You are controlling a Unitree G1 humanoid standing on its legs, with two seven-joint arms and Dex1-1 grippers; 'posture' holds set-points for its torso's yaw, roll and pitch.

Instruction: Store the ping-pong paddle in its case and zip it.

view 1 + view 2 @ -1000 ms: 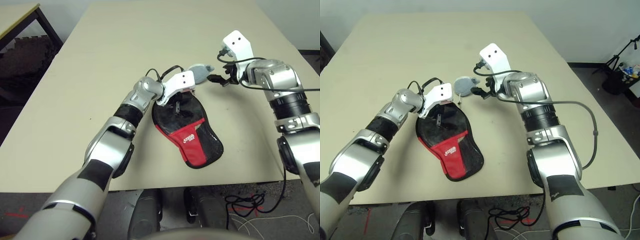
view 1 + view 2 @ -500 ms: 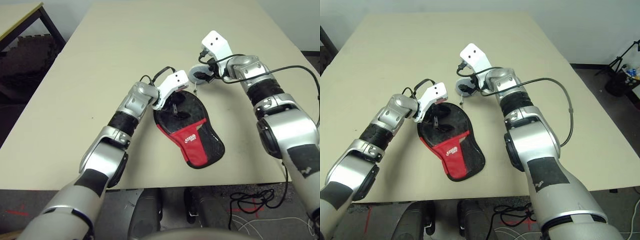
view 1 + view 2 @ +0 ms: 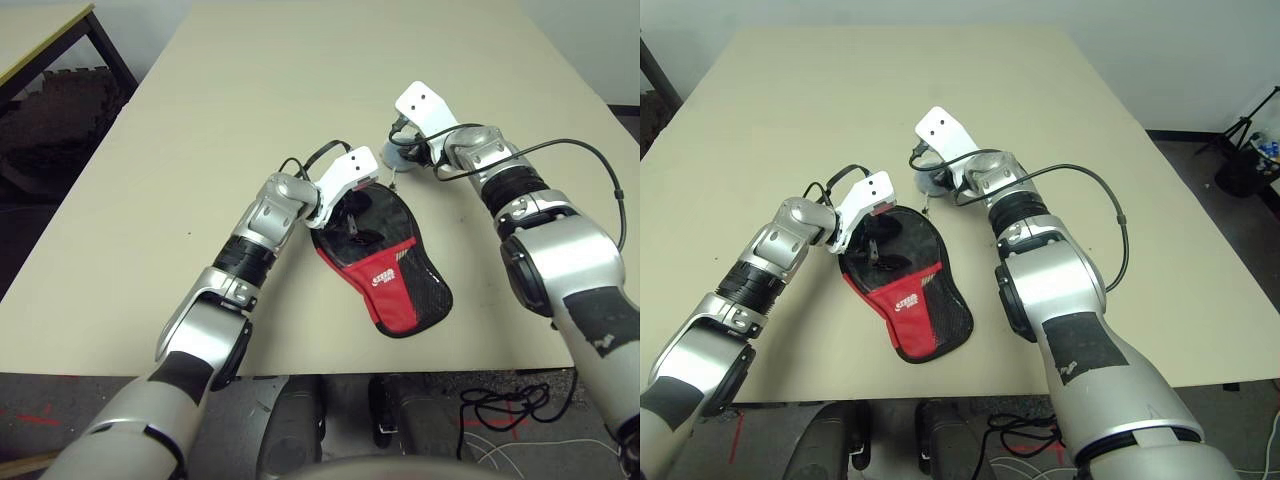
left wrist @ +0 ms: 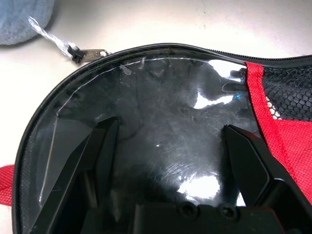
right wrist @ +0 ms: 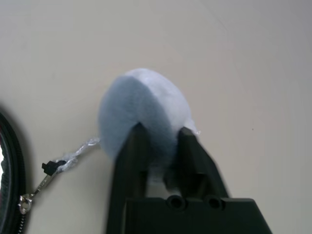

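The black and red case (image 3: 385,270) lies flat on the table, round end away from me. My left gripper (image 4: 170,131) is open, its fingers spread wide and resting on the case's glossy round part (image 3: 352,222). The ping-pong paddle is hidden. A zipper pull (image 4: 92,52) at the round rim is tied by a clear string to a grey soft lump (image 5: 141,97). My right gripper (image 5: 161,134) is closing on that lump, just beyond the case's far rim (image 3: 403,155).
The beige table (image 3: 250,80) stretches far beyond the case and to both sides. Its front edge runs just below the case's narrow end. A second table (image 3: 40,30) stands at the far left. Cables (image 3: 500,405) lie on the floor.
My right gripper has moved left to the grey lump and is closing on it. The left gripper has stayed open on the case. The camera has shifted a little.
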